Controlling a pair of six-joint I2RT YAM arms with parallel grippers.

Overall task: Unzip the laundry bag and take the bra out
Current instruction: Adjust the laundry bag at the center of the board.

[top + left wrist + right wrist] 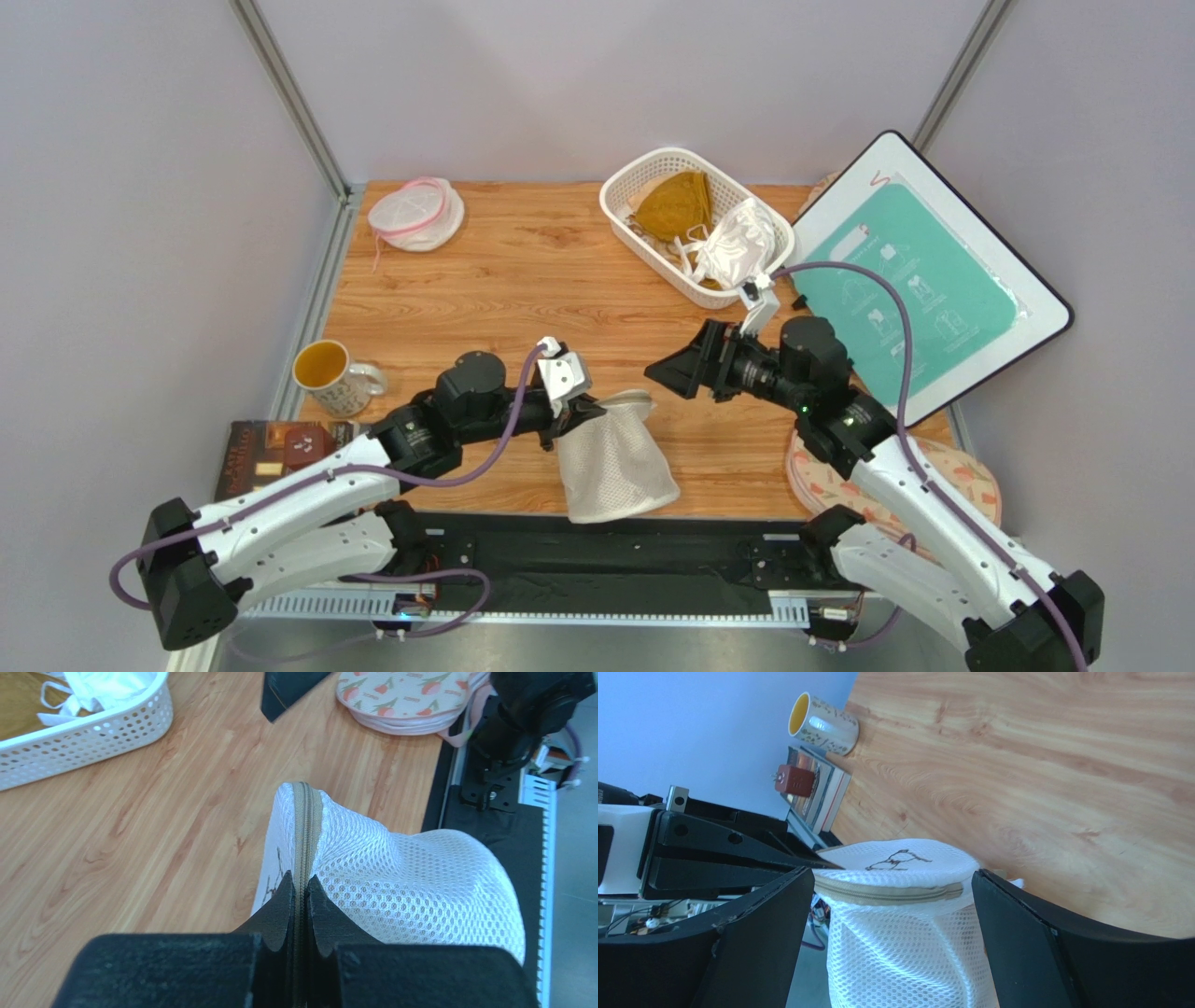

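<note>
The bag [613, 462] is found at 6 o'clock on the table [491, 266], near its front edge. Its zip [307, 822] seam is clamped between the fingers of the left gripper [300, 894], reaching in from 9 o'clock. The right gripper [892, 882] is spread wide at 1 o'clock of the bag, whose zipped end is framed between its fingers
</note>
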